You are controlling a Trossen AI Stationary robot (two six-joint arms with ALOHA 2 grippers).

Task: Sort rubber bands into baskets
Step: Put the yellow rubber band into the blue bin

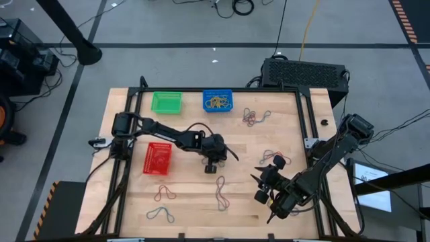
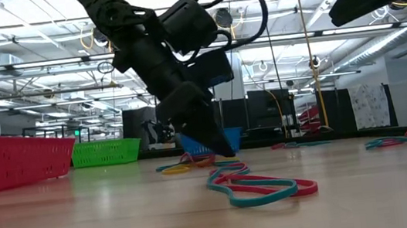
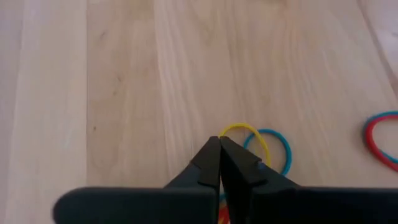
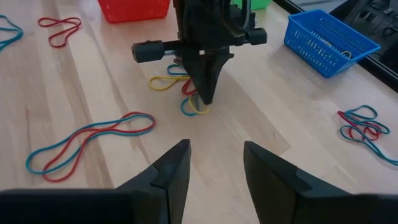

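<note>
Nearest my low camera, a tangle of red and teal rubber bands lies on the pale wooden table, with more bands scattered across the boards and an open workshop of ceiling lights and hanging cables behind. At mid-table I see the left gripper tip-down with its fingers pressed together at the rim of a yellow band lying against a teal one, though whether it truly holds the band is hidden; the right gripper waits near the right, fingers spread and holding nothing. Far off sit the green basket and blue basket, the blue one holding yellow bands, and the red basket lies left of the left gripper.
</note>
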